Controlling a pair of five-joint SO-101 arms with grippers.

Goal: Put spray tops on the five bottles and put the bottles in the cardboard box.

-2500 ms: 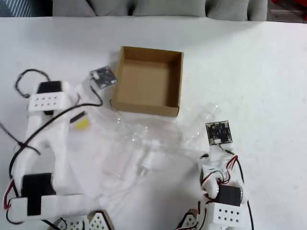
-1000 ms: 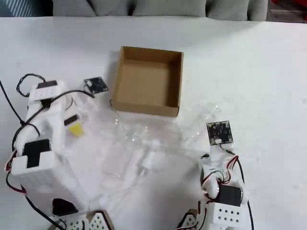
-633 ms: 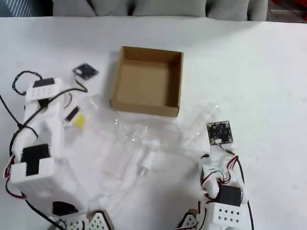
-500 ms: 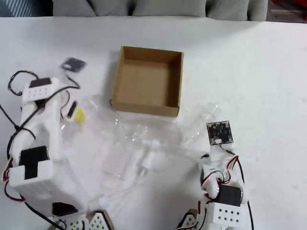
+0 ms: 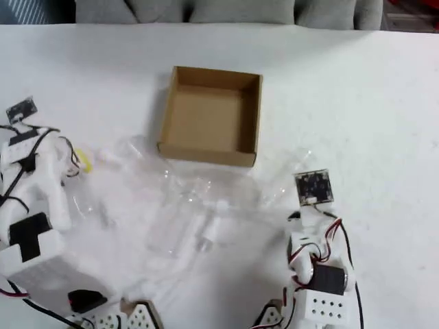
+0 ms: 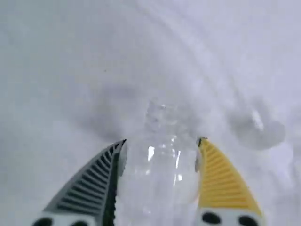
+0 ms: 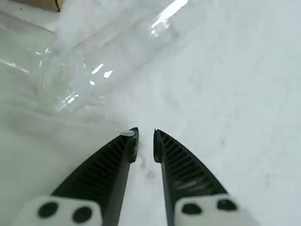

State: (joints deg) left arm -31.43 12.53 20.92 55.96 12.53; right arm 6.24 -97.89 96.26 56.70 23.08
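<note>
Left gripper point(image 6: 161, 141): its grey and yellow fingers pinch the body of a clear bottle point(image 6: 160, 174) from either side. The bottle's bare threaded neck points away from the gripper, over the white desk point(image 6: 56, 56).

Left arm point(image 5: 31, 199): stands at the desk's left edge in the high view, well apart from the cardboard box. The yellow finger point(image 5: 84, 159) shows at its far end.

Cardboard box point(image 5: 212, 113): sits open side up near the middle of the desk, brown walls upright, between the two arms and farther back.

Loose bottles point(image 5: 185, 212): clear and lying on their sides, scattered on the desk just in front of the box. They blur into the white surface, so their number cannot be told.

White pieces point(image 5: 218, 205): small, lying among the loose bottles, too blurred to name.

Right gripper point(image 7: 145, 135): its black fingers are drawn almost together with only a thin slit between the tips. It holds nothing and sits low over the desk.

Near bottle point(image 7: 94, 56): lies on its side just beyond the right gripper's tips, apart from them. A corner of the cardboard box shows behind it.

Right arm point(image 5: 315, 274): stands at the near right of the desk, its camera board point(image 5: 313, 186) beside the scatter of bottles.

Grey cushions point(image 5: 219, 10): line the far edge beyond the desk.
</note>
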